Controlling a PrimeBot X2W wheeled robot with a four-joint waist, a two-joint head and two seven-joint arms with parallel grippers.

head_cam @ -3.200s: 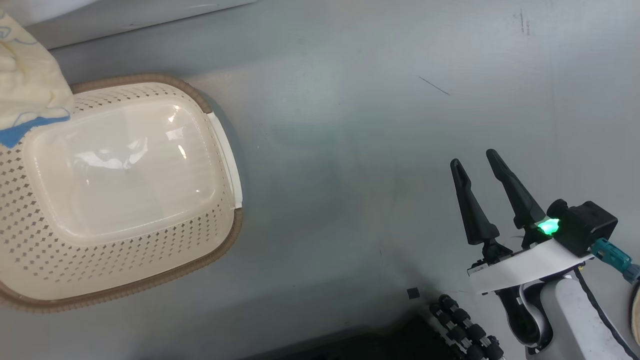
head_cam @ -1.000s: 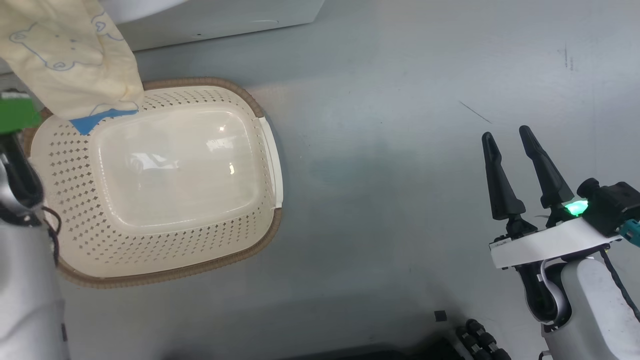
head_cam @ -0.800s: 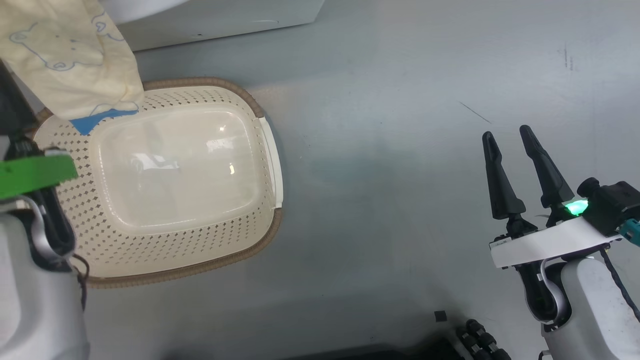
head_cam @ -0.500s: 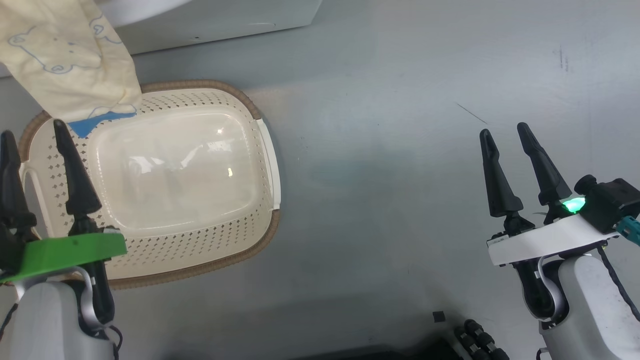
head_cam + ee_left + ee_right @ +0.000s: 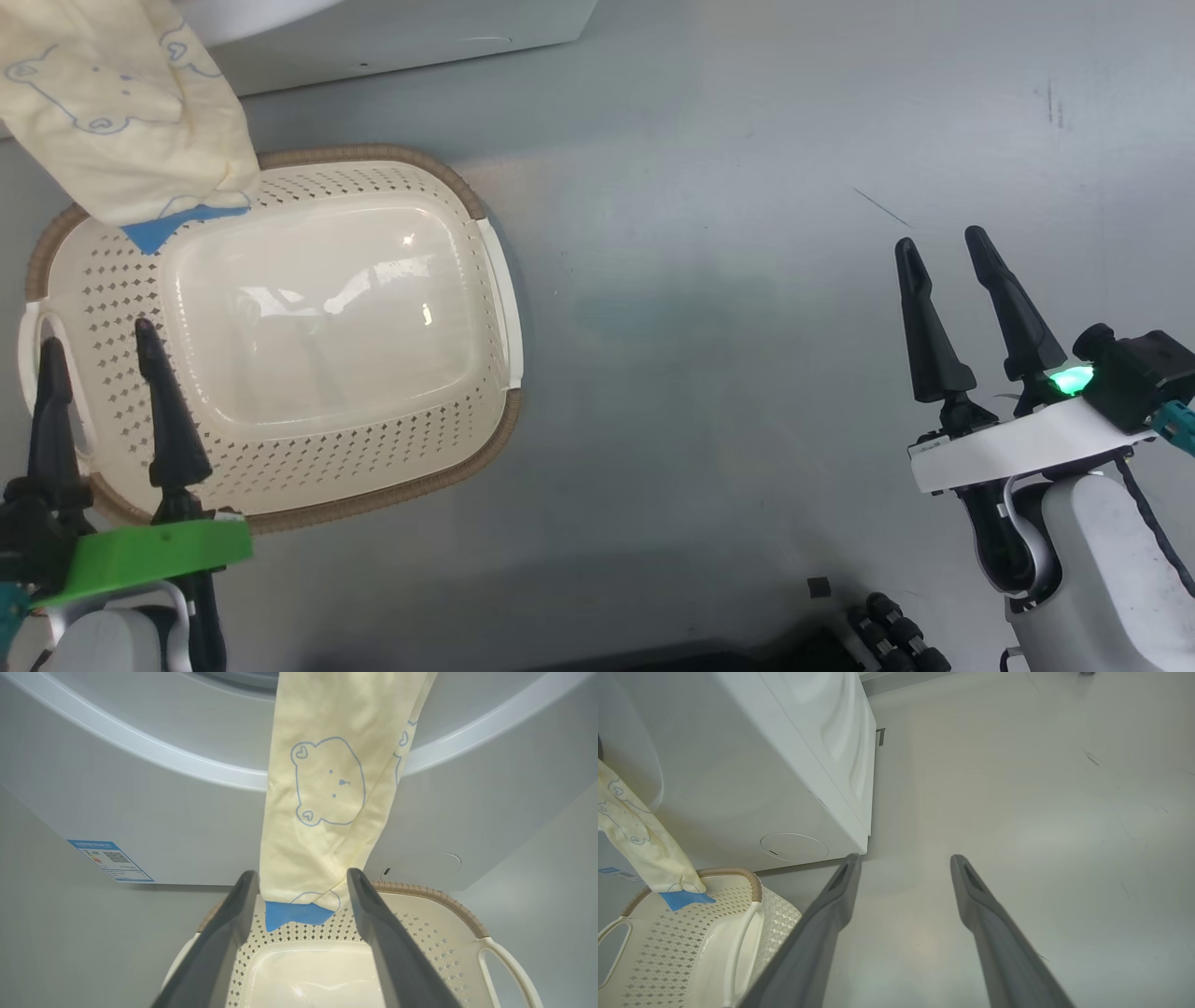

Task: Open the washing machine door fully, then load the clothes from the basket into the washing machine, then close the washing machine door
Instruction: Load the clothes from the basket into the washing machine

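The cream basket (image 5: 373, 152) stands on the floor, its glossy bottom bare. Pale yellow clothes (image 5: 121, 121) with blue bear prints hang down the front of the white washing machine (image 5: 420, 37), the blue end (image 5: 163, 224) dangling over the basket's far rim. My left gripper (image 5: 98, 336) is open and empty above the basket's near left corner. In the left wrist view the clothes (image 5: 322, 812) hang beyond the open left gripper (image 5: 302, 873), apart from it. My right gripper (image 5: 939, 239) is open over bare floor at the right. The washing machine door is out of view.
A blue label (image 5: 110, 861) sits at the machine's lower corner, and a round flap (image 5: 794, 847) on its lower front. The grey floor (image 5: 700, 280) stretches between the basket and my right arm. Black parts of my base (image 5: 878, 635) lie at the bottom edge.
My left gripper came into the head view from the left and drew back toward the lower left, open and empty. The garment stays hanging. My right arm barely moved.
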